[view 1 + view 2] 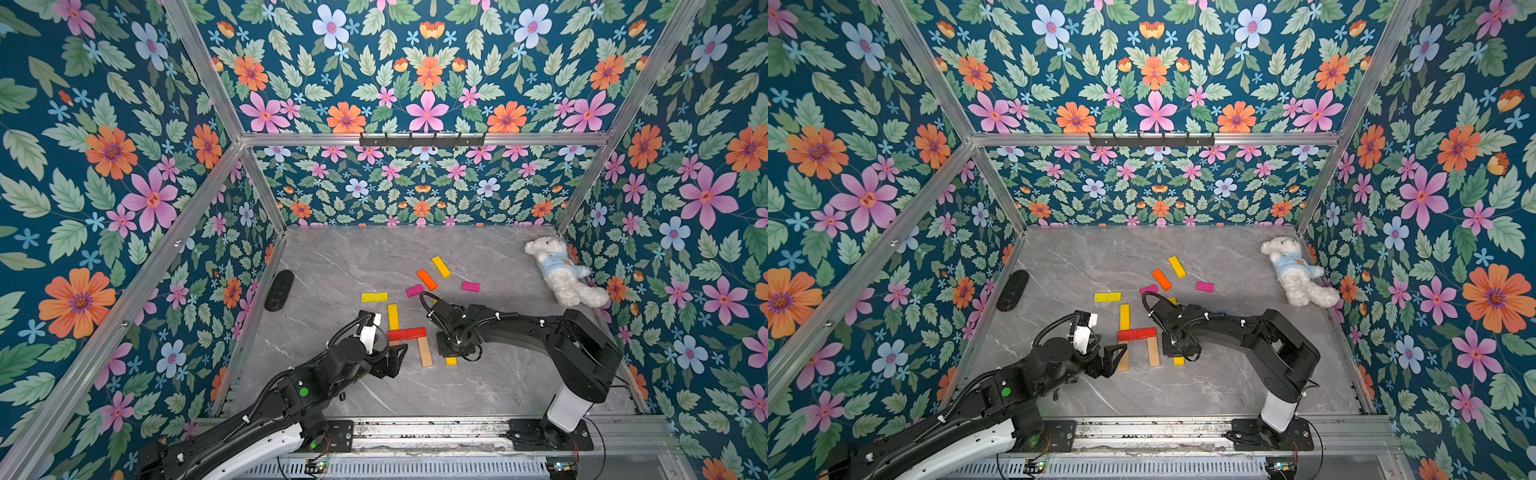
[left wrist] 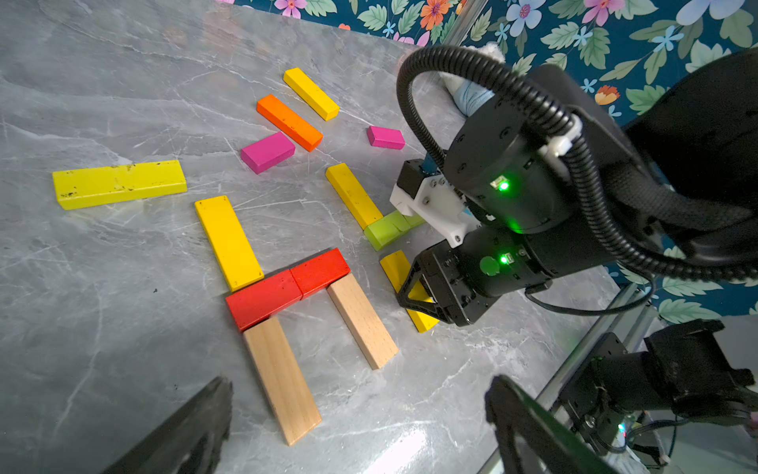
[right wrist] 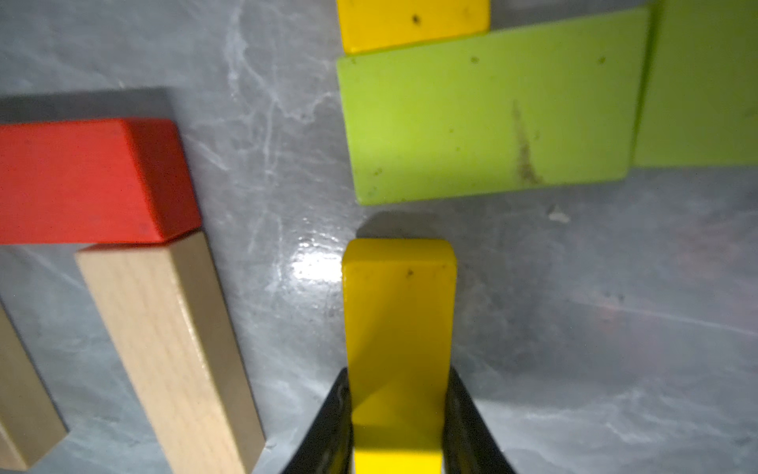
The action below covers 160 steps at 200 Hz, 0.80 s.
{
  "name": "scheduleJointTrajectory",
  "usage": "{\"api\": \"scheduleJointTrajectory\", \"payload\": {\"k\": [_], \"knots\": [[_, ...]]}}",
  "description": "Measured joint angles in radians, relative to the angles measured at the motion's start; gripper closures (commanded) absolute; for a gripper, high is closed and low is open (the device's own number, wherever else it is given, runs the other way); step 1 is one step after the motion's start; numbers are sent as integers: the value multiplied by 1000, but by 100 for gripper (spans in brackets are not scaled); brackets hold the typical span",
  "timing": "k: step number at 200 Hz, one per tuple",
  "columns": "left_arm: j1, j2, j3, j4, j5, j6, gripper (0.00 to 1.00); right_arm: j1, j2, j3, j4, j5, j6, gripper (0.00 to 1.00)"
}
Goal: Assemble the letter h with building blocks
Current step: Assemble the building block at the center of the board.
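Right gripper point(image 3: 396, 414): we find it clenched on a yellow block point(image 3: 398, 312), one finger against each long side.
Held block: just beside the wood leg point(image 3: 172, 353) on the right arm's side, not touching it. Its free end faces two lime blocks point(image 3: 484, 119) across a small gap.
Left gripper point(image 1: 395, 357): released, jaws spread wide, near the other wood leg point(image 2: 281, 377), gripping nothing.
Figure: yellow upright point(image 2: 228, 242), two red blocks point(image 2: 287, 289) end to end, both legs touching them; mid-tabletop point(image 1: 332, 266), nearer the front edge.
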Motion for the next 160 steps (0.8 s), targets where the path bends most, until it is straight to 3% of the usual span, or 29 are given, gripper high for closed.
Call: {"api": "scheduleJointTrajectory", "payload": {"k": [76, 132, 160], "knots": [[0, 2, 0, 0, -3, 0, 1, -4, -9, -10, 5, 15, 0, 86], [0, 2, 0, 0, -4, 0, 1, -5, 0, -1, -1, 22, -7, 77], [0, 2, 0, 0, -6, 0, 1, -5, 6, 6, -8, 21, -7, 66]]}}
